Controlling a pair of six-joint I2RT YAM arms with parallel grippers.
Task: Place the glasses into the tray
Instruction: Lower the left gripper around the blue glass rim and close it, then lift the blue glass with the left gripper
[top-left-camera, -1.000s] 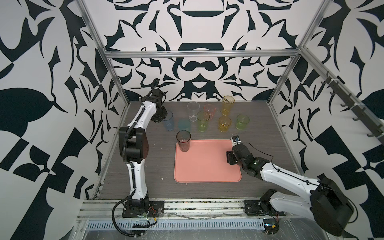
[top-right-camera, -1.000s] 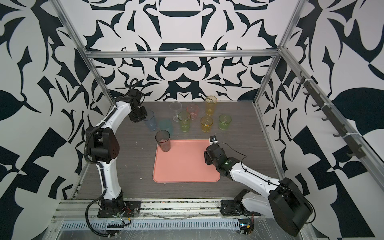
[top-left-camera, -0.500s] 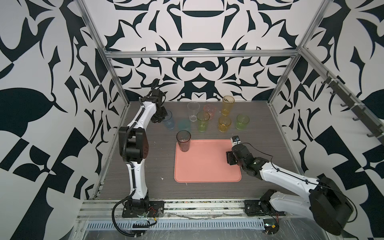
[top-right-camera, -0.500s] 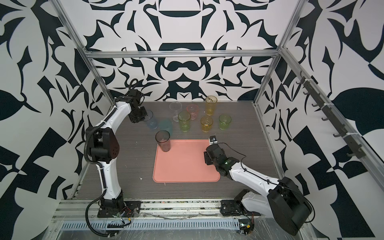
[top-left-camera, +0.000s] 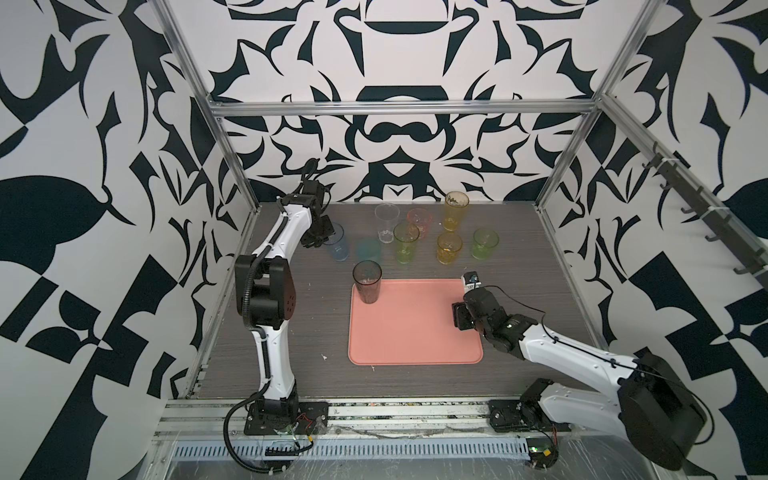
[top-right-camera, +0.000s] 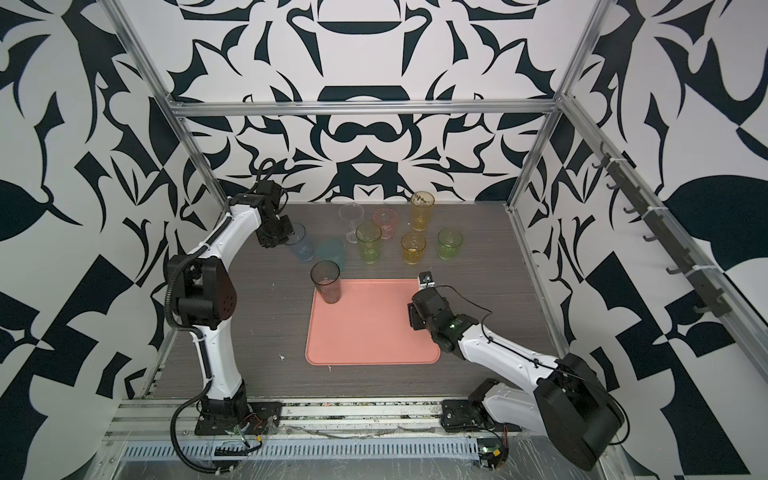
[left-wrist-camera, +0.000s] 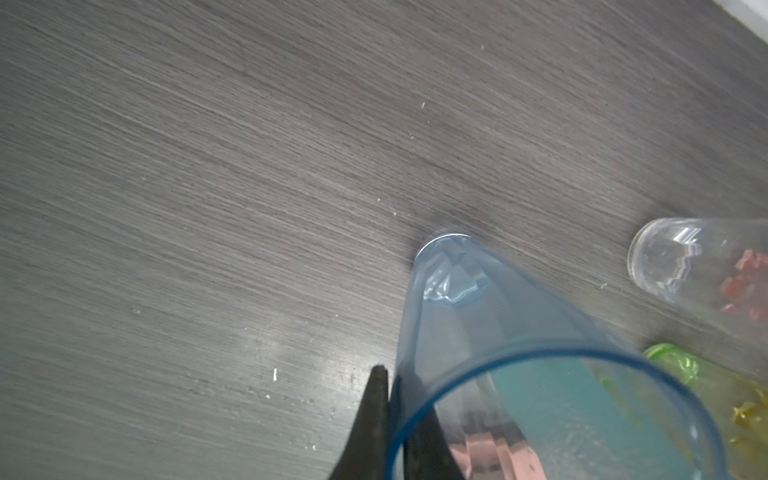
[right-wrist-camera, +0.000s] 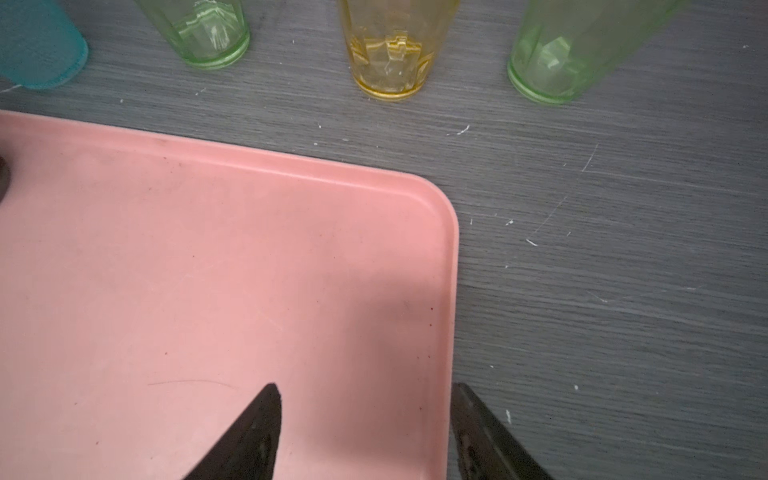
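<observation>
My left gripper (top-left-camera: 323, 237) is shut on the rim of the blue glass (top-left-camera: 337, 246), one finger inside and one outside (left-wrist-camera: 390, 374). That blue glass (left-wrist-camera: 490, 332) stands on the table at the back left. The salmon-pink tray (top-left-camera: 415, 332) lies mid-table, with a smoky grey glass (top-left-camera: 367, 286) on its far left corner. Behind the tray stand teal (top-left-camera: 368, 251), clear (top-left-camera: 386, 222), pink (top-left-camera: 420, 220), tall amber (top-left-camera: 455, 210), tall green (top-left-camera: 406, 243), short amber (top-left-camera: 449, 248) and short green (top-left-camera: 484, 244) glasses. My right gripper (right-wrist-camera: 365, 388) hangs open and empty over the tray's right rim (right-wrist-camera: 451, 270).
The dark wood-grain table (top-right-camera: 257, 316) is bounded by metal frame posts and patterned walls at the back and sides. The teal glass (top-right-camera: 331, 251) stands close beside the blue glass (top-right-camera: 301, 247). The right arm's wrist (top-right-camera: 432, 316) lies low over the tray's right side.
The left jaws have drawn in slightly on the blue glass's rim. The left arm has shifted slightly, and the blue glass with it; the right arm and the other glasses have not moved.
</observation>
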